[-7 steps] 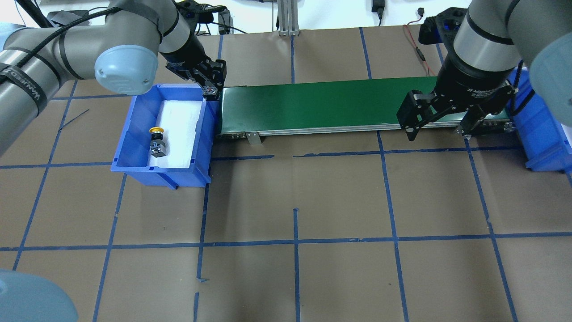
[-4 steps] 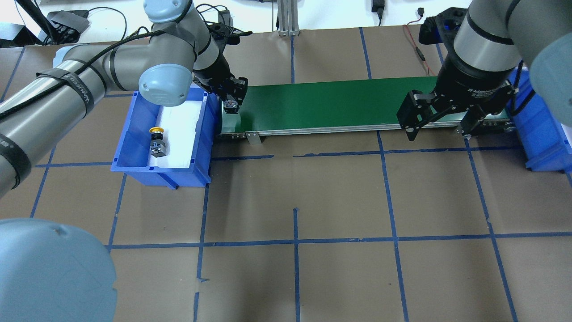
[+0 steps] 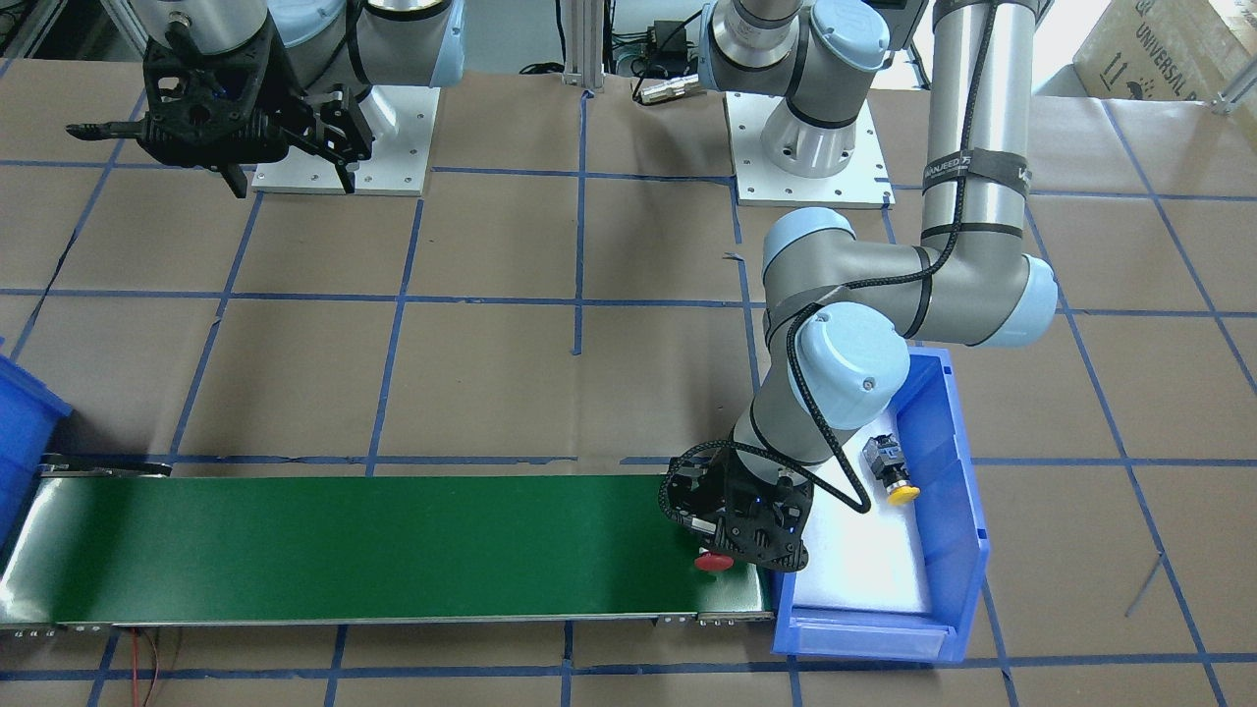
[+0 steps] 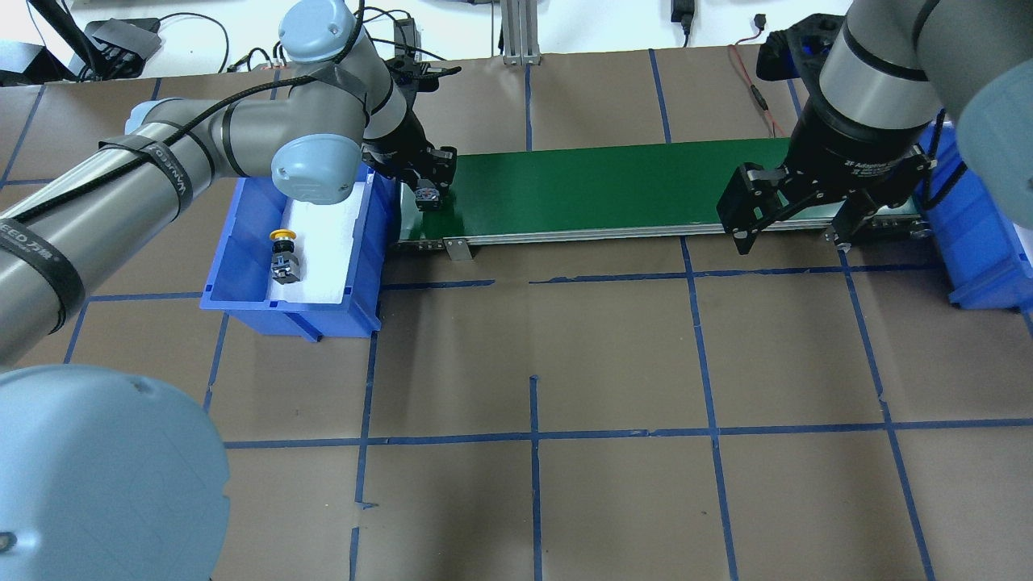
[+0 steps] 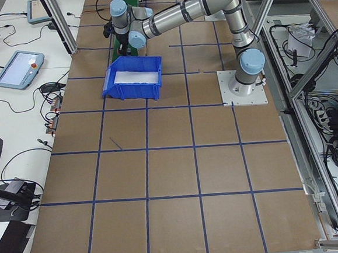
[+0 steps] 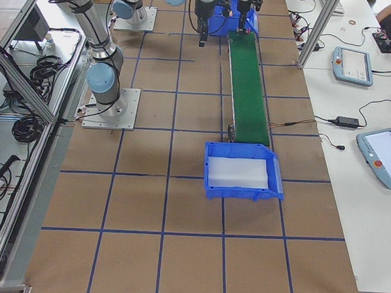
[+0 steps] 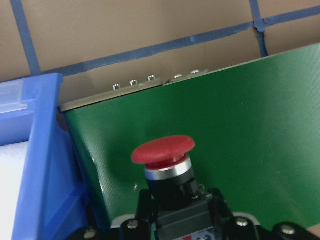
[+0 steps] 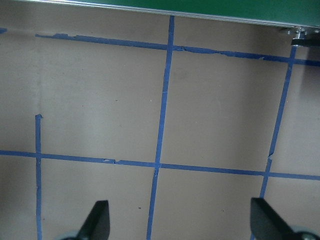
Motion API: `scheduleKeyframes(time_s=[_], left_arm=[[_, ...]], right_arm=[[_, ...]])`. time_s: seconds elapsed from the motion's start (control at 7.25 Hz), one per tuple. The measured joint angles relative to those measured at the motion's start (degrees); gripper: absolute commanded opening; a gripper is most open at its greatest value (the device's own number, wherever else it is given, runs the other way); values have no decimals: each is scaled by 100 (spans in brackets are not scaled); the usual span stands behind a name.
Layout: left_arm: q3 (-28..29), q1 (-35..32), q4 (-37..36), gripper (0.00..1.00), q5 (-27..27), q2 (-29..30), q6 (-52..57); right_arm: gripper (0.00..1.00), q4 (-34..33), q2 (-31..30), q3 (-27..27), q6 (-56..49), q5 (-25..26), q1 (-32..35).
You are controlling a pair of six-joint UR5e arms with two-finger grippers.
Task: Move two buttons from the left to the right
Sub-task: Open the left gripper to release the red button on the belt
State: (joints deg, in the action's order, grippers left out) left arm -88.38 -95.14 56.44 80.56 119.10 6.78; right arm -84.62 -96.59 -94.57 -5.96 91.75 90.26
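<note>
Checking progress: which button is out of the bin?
The red button, gripped in the left hand over the belt end; the yellow button lies in the blue bin.

The left pincer (image 4: 428, 192), clamped on the red mushroom-capped push-button switch (image 7: 163, 150), has moved off the corner of the blue plastic bin (image 4: 234, 242) and now hangs over the adjoining end of the green conveyor belt (image 4: 605, 190).

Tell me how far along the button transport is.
Done: nothing; the right blue plastic bin holds no button. In hand: the left tool grips the red mushroom-cap push-button over the green conveyor belt. Left: the yellow-capped push-button lies in the left blue bin.
</note>
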Motion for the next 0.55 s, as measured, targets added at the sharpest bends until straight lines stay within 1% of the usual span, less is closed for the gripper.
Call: scheduleKeyframes(time_s=[0.28, 0.55], left_arm=[[1, -3, 36, 100, -212, -207, -521], [69, 119, 460, 100, -134, -732, -842]], right_arm=[[100, -7, 0, 0, -2, 0, 0], [100, -20, 5, -6, -2, -5, 1]])
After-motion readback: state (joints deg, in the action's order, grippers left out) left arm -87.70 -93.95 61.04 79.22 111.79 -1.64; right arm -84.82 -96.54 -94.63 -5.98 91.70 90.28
